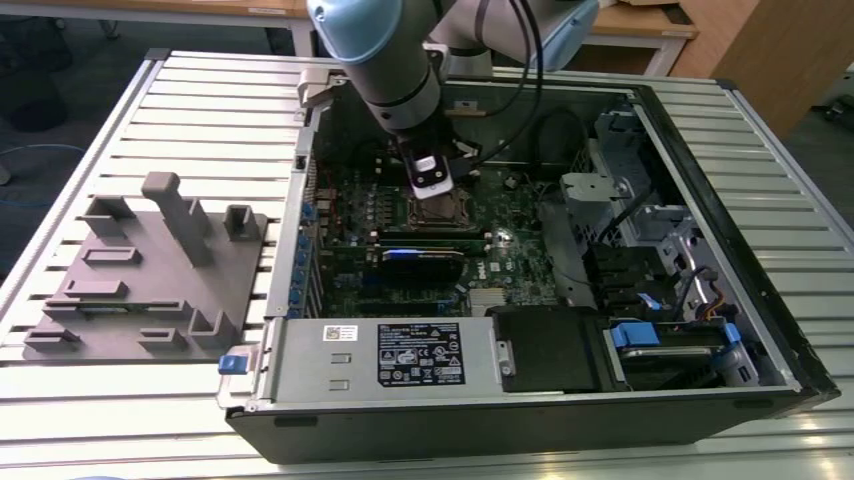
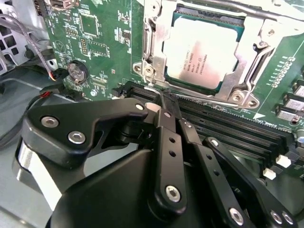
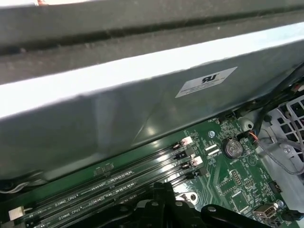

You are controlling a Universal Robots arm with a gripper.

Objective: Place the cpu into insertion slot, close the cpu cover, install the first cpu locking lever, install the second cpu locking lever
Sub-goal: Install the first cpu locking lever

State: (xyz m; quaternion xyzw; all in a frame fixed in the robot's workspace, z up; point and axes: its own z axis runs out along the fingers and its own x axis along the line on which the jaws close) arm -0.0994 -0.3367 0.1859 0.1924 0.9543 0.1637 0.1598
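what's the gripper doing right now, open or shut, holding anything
gripper: shut, fingers together, holding nothing; its tip sits at the edge of the cpu cover, which lies closed over the cpu.

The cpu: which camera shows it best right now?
The second wrist view: the cpu lies flat in the insertion slot, its silver top framed by the closed cpu cover. In the exterior view the arm's wrist hangs above that spot. The first wrist view looks at the memory slots.

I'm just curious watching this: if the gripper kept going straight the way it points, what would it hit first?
Probably the edge of the cpu cover beside the cpu; the gripper tips sit just short of it, though depth is unclear.
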